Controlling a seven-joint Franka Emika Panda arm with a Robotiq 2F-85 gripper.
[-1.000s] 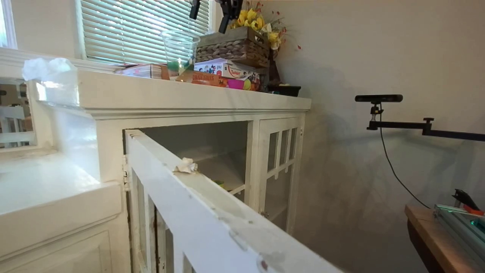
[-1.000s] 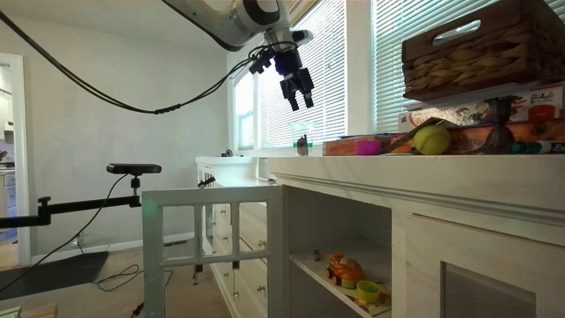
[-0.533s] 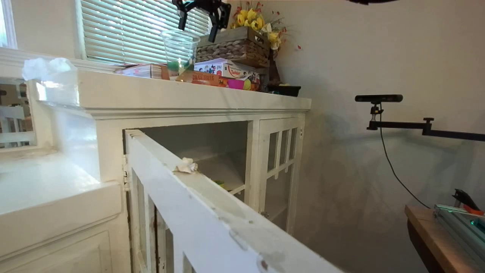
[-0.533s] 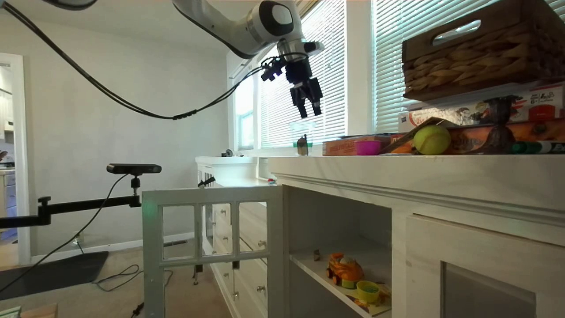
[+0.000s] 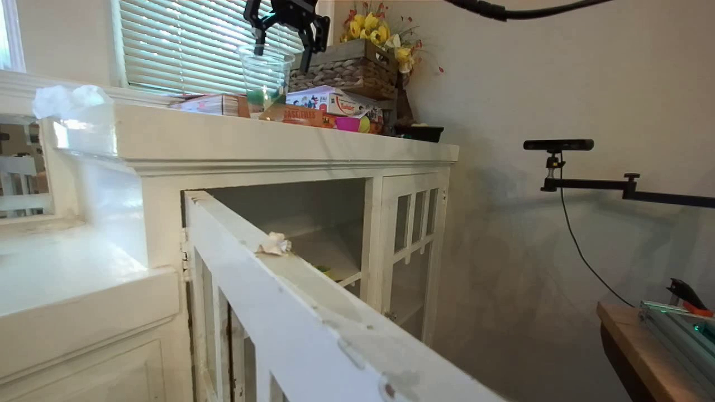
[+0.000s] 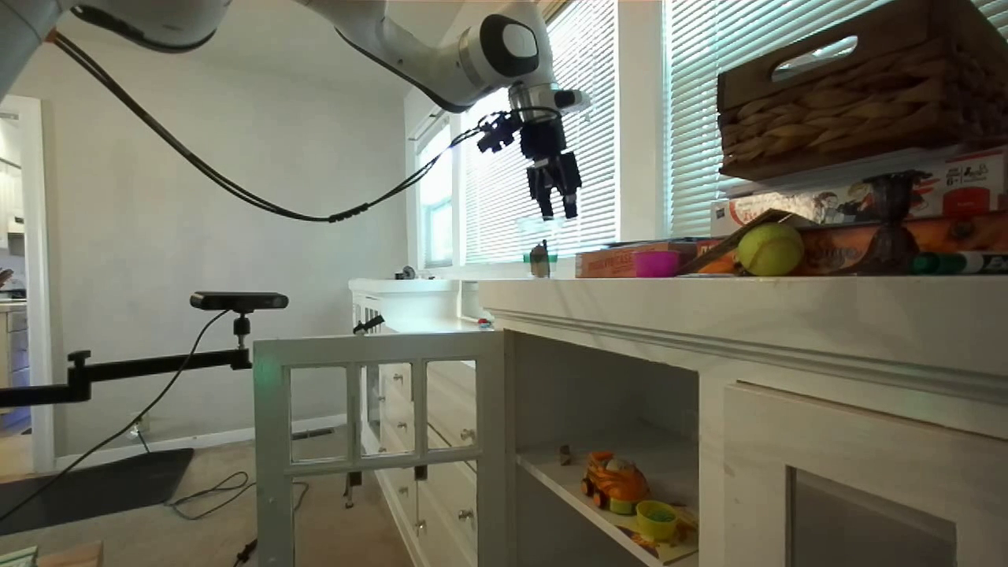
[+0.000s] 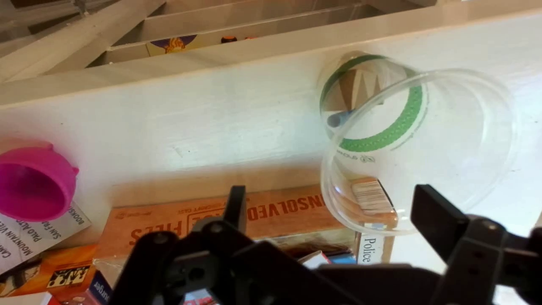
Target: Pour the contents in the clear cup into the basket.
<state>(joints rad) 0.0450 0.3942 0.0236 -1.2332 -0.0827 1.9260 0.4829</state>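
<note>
The clear cup (image 7: 457, 140), with a green ring near its base, stands upright on the white cabinet top. It shows in both exterior views (image 5: 267, 75) (image 6: 541, 235). Inside its bottom, the wrist view shows a brown piece (image 7: 349, 89) and a small blue piece (image 7: 338, 119). The brown woven basket (image 5: 343, 71) rests on stacked boxes, also visible in an exterior view (image 6: 835, 118); it is out of the wrist view. My gripper (image 7: 332, 190) is open and empty. In both exterior views (image 5: 282, 60) (image 6: 558, 216) it points down, around the height of the cup's rim, not gripping it.
An orange case-files box (image 7: 275, 212) lies close beside the cup. A pink cup (image 7: 36, 182), tennis ball (image 6: 770, 250) and dark candlestick (image 6: 891, 224) stand along the cabinet top. The window blinds (image 5: 206, 44) are behind. A cabinet door (image 5: 335, 301) hangs open below.
My gripper has come down toward the cup's rim, moving left in an exterior view and right in an exterior view. It stays open. The cup and basket have not moved.
</note>
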